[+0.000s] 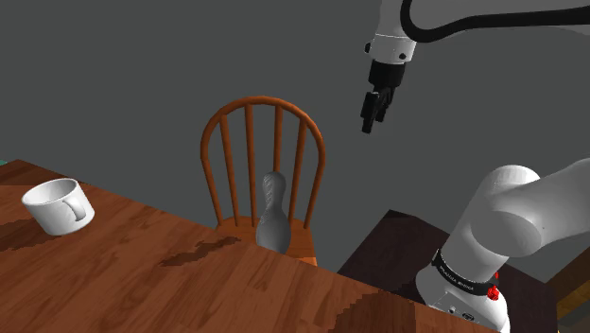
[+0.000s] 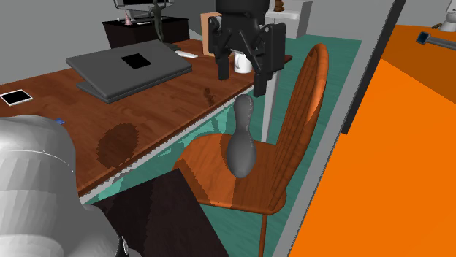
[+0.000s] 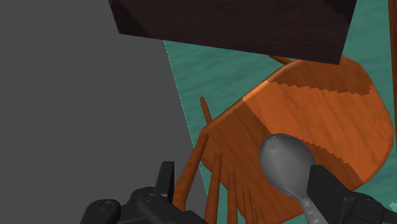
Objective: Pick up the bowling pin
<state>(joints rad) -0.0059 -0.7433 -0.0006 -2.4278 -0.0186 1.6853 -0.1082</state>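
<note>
gripper (image 1: 369,121): fingers apart, empty, high above the chair (image 2: 208,160) | bowling pin (image 1: 273,222): grey, upright on chair seat | handling: probably stiff, smooth, tippy; pinch its narrow neck

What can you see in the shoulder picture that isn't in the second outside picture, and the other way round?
Shoulder view, not the other: the spindles in the chair's back, seen face-on against a plain grey wall.

Second exterior view, not the other: a partly open grey laptop and a phone lying on the table.

Both: the grey bowling pin standing upright on the chair seat, the open black pincer higher up than the pin, and the brown wooden table.
</note>
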